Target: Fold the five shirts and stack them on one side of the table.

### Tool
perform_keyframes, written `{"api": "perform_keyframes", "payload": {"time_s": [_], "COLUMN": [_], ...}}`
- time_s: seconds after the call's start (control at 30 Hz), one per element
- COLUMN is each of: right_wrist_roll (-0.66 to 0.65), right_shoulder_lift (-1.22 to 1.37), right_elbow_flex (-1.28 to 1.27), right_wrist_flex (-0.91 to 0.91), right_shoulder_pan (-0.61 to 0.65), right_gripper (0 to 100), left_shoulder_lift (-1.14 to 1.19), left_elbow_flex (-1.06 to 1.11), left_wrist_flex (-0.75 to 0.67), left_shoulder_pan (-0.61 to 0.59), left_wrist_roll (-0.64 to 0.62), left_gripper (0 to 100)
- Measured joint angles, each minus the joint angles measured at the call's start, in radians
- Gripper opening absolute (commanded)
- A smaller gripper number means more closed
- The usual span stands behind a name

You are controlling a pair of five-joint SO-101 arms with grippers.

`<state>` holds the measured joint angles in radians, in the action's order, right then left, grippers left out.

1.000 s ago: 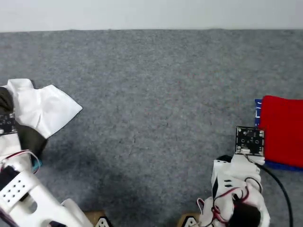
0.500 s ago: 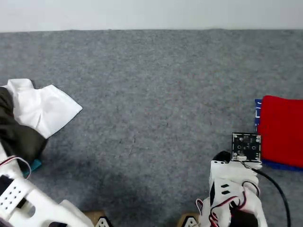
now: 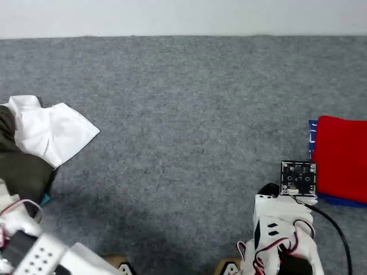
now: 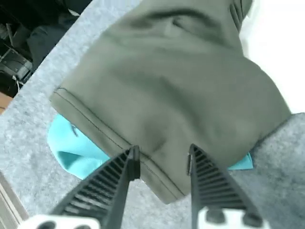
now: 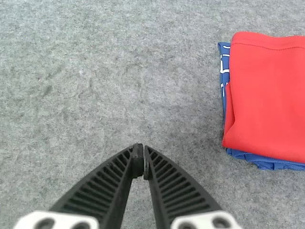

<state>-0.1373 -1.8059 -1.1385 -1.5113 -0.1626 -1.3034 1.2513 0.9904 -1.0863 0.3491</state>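
My left claw (image 4: 162, 155), jaws spread, hangs right at the olive shirt (image 4: 167, 81) hem, far nearer than my right claw (image 5: 143, 160), pinched closed

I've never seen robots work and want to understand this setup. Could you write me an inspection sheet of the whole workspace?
Surface: grey, felt-like table.
Job's things: red shirt folded on top of blue shirt at one side; white shirt, olive shirt and teal shirt heaped unfolded at the other, olive over teal.
Clutter: nothing seen.
Grippers: left gripper, fingers open, over the olive shirt's hem; right gripper, fingers shut, over bare table beside the stack.
Cables: black cable trails from the right arm.
Surroundings: pale wall behind the table.
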Motion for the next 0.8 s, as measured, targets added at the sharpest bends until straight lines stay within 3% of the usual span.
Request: {"api": "perform_keyframes", "payload": {"time_s": [0.13, 0.33, 0.8], "right_wrist_roll": [0.000, 0.000, 0.000], "right_shoulder_lift": [0.000, 0.000, 0.000], "right_elbow_flex": [0.000, 0.000, 0.000], "right_wrist_flex": [0.000, 0.000, 0.000], "right_shoulder_pan": [0.000, 0.000, 0.000], "right_gripper": [0.9, 0.9, 0.9], "left_shoulder_lift": [-0.083, -0.003, 0.752], "left_elbow_flex": [0.132, 0.157, -0.212], "left_wrist_flex": [-0.011, -0.012, -0.025], "left_shoulder_pan": [0.002, 0.002, -0.054], "left_wrist_roll": [0.038, 0.092, 0.092], "left_gripper": [18, 18, 24]}}
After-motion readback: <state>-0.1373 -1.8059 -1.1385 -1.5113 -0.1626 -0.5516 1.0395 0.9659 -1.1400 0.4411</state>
